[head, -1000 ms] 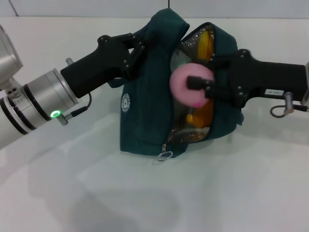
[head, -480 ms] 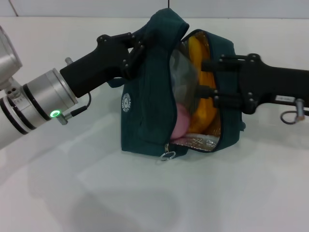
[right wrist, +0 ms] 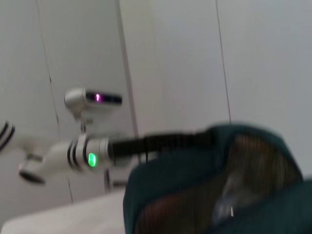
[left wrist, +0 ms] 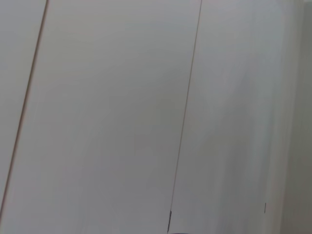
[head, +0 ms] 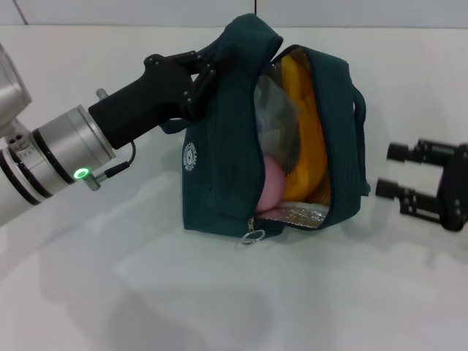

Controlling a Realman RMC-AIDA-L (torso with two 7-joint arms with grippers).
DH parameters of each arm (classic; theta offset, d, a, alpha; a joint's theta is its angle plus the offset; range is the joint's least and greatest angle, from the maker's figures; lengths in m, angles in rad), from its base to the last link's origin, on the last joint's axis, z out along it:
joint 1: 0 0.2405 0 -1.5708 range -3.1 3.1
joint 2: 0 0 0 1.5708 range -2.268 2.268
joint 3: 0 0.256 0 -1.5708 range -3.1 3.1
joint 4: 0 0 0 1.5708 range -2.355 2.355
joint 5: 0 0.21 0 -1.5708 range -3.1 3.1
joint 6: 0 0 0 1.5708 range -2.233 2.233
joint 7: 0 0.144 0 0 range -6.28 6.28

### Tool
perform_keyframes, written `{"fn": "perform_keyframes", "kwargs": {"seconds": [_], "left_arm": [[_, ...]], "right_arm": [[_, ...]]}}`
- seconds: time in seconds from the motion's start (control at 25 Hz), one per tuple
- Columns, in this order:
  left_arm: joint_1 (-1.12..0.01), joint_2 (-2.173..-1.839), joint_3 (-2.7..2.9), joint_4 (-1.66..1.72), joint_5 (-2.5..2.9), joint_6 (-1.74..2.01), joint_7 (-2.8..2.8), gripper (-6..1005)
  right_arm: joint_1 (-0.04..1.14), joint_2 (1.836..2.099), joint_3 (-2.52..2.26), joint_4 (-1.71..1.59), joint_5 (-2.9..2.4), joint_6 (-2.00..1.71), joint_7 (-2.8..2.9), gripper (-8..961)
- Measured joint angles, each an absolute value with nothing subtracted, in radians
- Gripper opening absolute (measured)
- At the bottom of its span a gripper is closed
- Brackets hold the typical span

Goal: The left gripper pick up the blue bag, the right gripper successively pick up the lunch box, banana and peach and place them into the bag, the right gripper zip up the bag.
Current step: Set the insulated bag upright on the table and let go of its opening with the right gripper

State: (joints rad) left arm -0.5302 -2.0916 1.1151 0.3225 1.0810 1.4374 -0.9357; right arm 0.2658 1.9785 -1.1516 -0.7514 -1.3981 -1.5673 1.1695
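- Three items sit inside the blue bag as far as I can make out: the banana runs the long way down the open mouth, the peach shows pink low in the opening, and something clear and shiny beside them is probably the lunch box, though the glare makes that hard to swear to.
- The left pincer is clamped on the bag's upper fabric near a handle, holding the top up while the bottom rests on the white bench.
- The right pincer is empty, fingers spread, hanging beside the bag's right wall and clear of it.
- What matters for zipping: the zipper pull, a metal ring, hangs at the bag's near bottom corner, so it lies to the left of the right pincer and lower, toward me. The opening's long axis runs from that ring up and away to the top, so I judge the pull has to travel along that line.
- The right arm is the nearer free one; the left is busy holding.
- The right wrist view catches the bag's rim and the left arm behind it, which the head view gives from above; the left wrist view shows only pale wall panels, nothing of the bag.
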Motion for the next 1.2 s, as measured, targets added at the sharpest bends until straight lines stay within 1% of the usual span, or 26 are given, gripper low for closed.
{"fn": "perform_keyframes", "kwargs": {"seconds": [0.08,0.16,0.24,0.76,1.2], "left_arm": [[-0.532,-2.091,1.116,0.322,1.081,1.437,-0.936,37],[-0.535,-2.092,1.118,0.322,1.081,1.436,-0.936,37],[-0.542,-2.093,1.12,0.322,1.081,1.436,-0.936,37],[-0.549,-2.094,1.115,0.322,1.082,1.434,-0.935,36],[-0.547,-2.094,1.115,0.322,1.081,1.436,-0.934,36]], "right_arm": [[0.257,1.981,-1.138,-0.749,-1.449,-1.56,1.166,580],[0.255,1.993,-1.121,-0.749,-1.514,-1.543,1.158,577],[0.259,1.999,-1.12,-0.747,-1.548,-1.513,1.155,567],[0.344,2.007,-1.167,-0.716,-1.603,-1.373,1.155,466],[0.353,2.008,-1.199,-0.711,-1.597,-1.351,1.155,468]]}}
